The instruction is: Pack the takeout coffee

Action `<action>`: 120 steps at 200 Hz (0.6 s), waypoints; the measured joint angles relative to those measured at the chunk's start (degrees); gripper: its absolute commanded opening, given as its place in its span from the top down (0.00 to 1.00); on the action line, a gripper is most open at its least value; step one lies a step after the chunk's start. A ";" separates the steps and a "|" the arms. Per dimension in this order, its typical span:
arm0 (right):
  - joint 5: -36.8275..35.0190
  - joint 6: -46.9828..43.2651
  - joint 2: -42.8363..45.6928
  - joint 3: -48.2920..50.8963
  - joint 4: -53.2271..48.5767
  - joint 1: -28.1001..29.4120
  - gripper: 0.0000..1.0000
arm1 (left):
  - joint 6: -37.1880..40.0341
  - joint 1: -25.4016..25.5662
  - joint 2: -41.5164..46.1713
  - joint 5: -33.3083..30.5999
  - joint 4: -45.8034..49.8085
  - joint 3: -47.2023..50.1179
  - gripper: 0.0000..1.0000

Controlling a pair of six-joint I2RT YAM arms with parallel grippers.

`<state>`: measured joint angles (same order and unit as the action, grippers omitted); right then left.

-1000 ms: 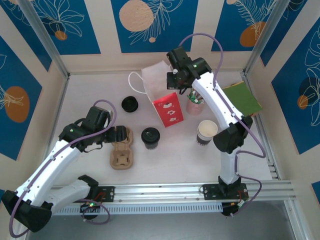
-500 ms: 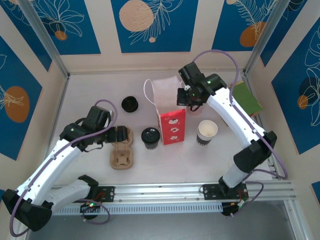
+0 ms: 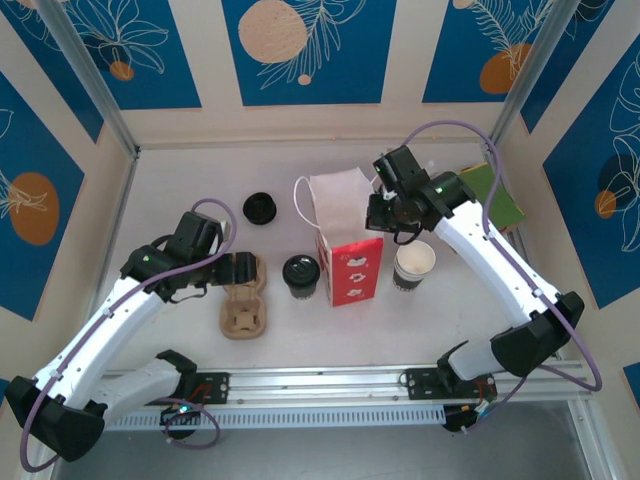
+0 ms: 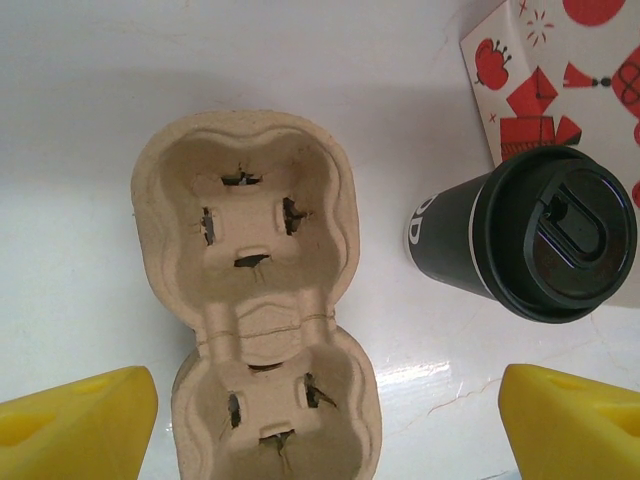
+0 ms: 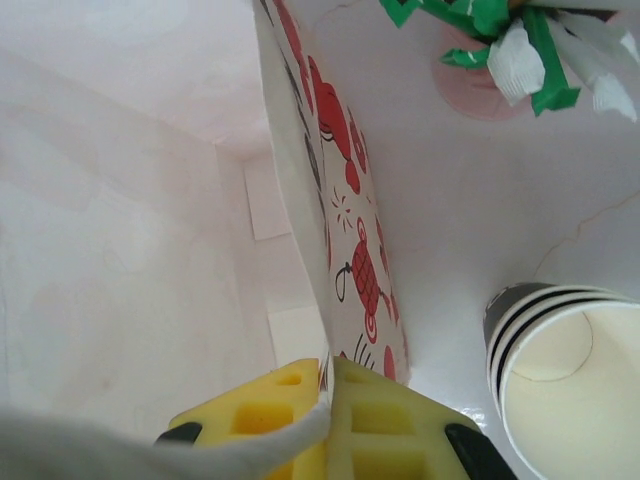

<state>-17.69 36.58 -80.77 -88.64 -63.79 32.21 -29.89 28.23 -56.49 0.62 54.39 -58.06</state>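
White table (image 3: pixel 200 180), walled with blue-and-cream panels. Biggest change: the paper bag (image 3: pixel 345 235) dragged toward 5 o'clock, from the back of the table down to the middle. Stands upright now, mouth open upward, just beside the takeout coffee (image 3: pixel 301 275) at its 3 o'clock; touching or not, cannot tell. Pulled there by the right gripper (image 3: pixel 380 214), clamped shut on the bag's rim at the 3 o'clock side, paper wall pinched between yellow fingers (image 5: pixel 270 400). Judged useful for the task: brings the bag's mouth close to the coffee, which is not yet packed.

Against a second ago: bag then at 1 o'clock of the coffee, well apart. Right arm then folded back near the pink cup of stirrers (image 5: pixel 500 70), now swung out toward 4 o'clock, above the stack of lidless cups (image 3: pixel 414 265). No shift in the left gripper (image 3: pixel 238 272): hovers wide open over the cardboard cup carrier (image 3: pixel 245 305), holding nothing, coffee at its 3 o'clock. Same places too for coffee, carrier and the loose black lid (image 3: pixel 260 208).
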 measured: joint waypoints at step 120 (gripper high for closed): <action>-0.59 2.10 5.64 2.01 -0.92 2.82 0.28 | 0.02 0.00 2.86 0.39 0.50 0.00 0.07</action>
<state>-18.28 38.68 -75.13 -86.63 -64.71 35.03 -29.87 28.23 -53.63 1.02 54.89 -58.06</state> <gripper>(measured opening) 0.679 0.918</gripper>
